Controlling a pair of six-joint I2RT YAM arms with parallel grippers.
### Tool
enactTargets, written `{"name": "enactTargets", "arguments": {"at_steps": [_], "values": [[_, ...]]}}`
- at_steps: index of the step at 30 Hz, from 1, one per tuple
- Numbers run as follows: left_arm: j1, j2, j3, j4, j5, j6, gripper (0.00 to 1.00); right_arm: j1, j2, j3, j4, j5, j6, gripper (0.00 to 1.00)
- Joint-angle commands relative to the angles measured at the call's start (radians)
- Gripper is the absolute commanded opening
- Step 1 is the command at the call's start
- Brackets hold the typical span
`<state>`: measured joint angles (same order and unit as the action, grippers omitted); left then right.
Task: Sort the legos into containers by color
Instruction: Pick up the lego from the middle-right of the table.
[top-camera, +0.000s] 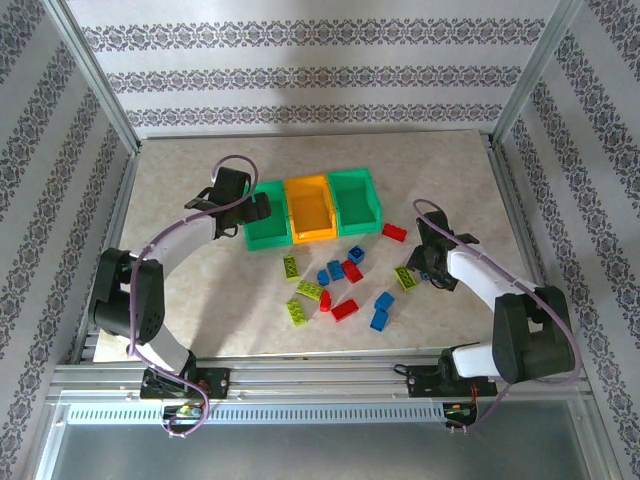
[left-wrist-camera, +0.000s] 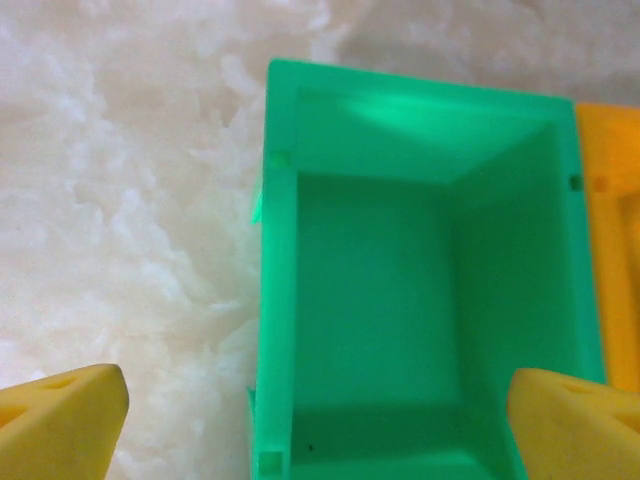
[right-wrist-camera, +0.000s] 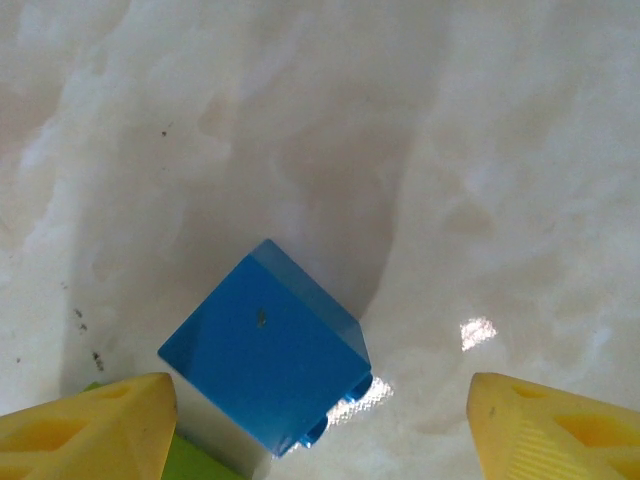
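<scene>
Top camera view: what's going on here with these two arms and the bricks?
The left pincer hangs open over the left green bin, holding nothing. The right pincer is open around a blue brick on the table, not gripping it. Other red, blue and yellow-green bricks lie loose in front of the three bins, waiting to be sorted by colour.

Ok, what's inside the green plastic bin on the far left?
The left green plastic bin shows bare floor and walls, no brick. Its near end leaves the wrist view; from above the left gripper covers part.
</scene>
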<state>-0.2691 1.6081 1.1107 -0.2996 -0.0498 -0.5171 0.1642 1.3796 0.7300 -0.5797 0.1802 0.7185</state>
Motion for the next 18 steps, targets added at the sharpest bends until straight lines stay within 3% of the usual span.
{"name": "enactTargets", "arguments": {"at_steps": [1, 18], "values": [[-0.007, -0.061, -0.032, 0.017, -0.036, 0.018, 1.0, -0.01, 0.044, 0.031, 0.024, -0.036, -0.03, 0.73], [-0.008, -0.385, -0.266, 0.179, -0.192, 0.096, 1.0, -0.055, 0.136, 0.064, 0.043, -0.005, -0.037, 0.64]]}}
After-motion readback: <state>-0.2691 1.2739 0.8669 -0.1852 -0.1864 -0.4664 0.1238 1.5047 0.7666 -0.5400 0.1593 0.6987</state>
